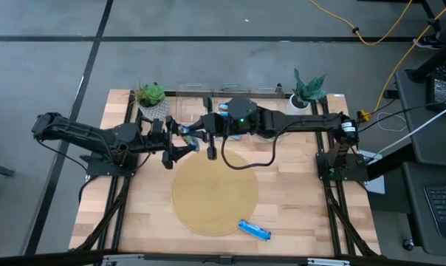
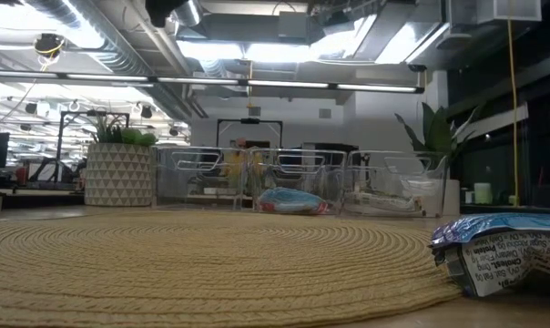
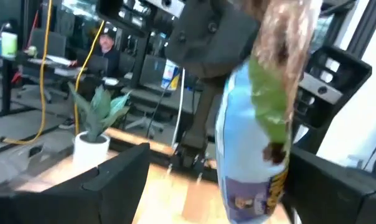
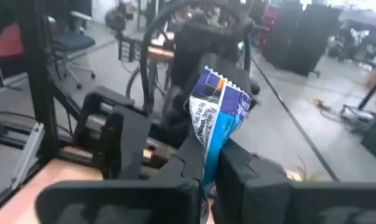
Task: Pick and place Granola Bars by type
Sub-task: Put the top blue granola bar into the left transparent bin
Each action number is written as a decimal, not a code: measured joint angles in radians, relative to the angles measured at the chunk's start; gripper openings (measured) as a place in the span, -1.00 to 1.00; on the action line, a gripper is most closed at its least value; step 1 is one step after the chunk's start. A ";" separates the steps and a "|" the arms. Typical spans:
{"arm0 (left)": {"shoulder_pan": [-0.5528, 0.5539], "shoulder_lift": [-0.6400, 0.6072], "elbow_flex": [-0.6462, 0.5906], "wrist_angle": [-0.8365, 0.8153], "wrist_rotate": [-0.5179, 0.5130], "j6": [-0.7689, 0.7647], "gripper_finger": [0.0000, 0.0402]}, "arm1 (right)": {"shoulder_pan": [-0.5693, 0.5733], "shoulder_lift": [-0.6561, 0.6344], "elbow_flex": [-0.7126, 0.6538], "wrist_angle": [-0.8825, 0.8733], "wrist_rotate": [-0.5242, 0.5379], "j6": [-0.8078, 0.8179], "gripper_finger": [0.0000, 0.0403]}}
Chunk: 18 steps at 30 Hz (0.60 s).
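While the two arms meet above the back half of the table (image 1: 134, 222), the right gripper (image 4: 208, 168) stands clenched on one end of a blue-wrapped granola bar (image 4: 216, 121), which sticks up between its dark fingers; the left gripper (image 1: 184, 142), just beside it, has its jaws spread wide around nothing, the same bar hanging between them in its own wrist view, so this looks like a hand-over about to happen to the left. A second blue bar (image 1: 254, 230) lies near the table's front edge, just off the rim of the round woven mat (image 1: 208, 192). Such bars are judged light, with a slippery, crinkling film wrapper over a fairly stiff core; the crimped end gives a thin hold but lets the bar swing, so a grip across the middle would likely be steadier. Along the back edge runs a row of clear plastic bins (image 2: 302, 182), flanked by two potted plants (image 1: 151, 96); in the low view one bin holds a small heap of blue bars (image 2: 293, 201), its neighbour toward the right corner some paler wrapped pieces (image 2: 380, 199) too small to identify.
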 joint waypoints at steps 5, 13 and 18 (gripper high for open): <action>-0.001 0.025 0.001 0.023 0.005 -0.008 0.56 | 0.000 0.005 0.001 0.013 -0.001 -0.001 -0.82; -0.001 0.037 0.000 0.043 0.047 0.011 -0.11 | -0.001 0.005 0.001 0.012 -0.001 -0.005 -0.86; -0.002 0.037 0.000 0.053 0.078 0.024 -0.60 | -0.001 0.005 0.001 0.014 -0.003 -0.005 -0.82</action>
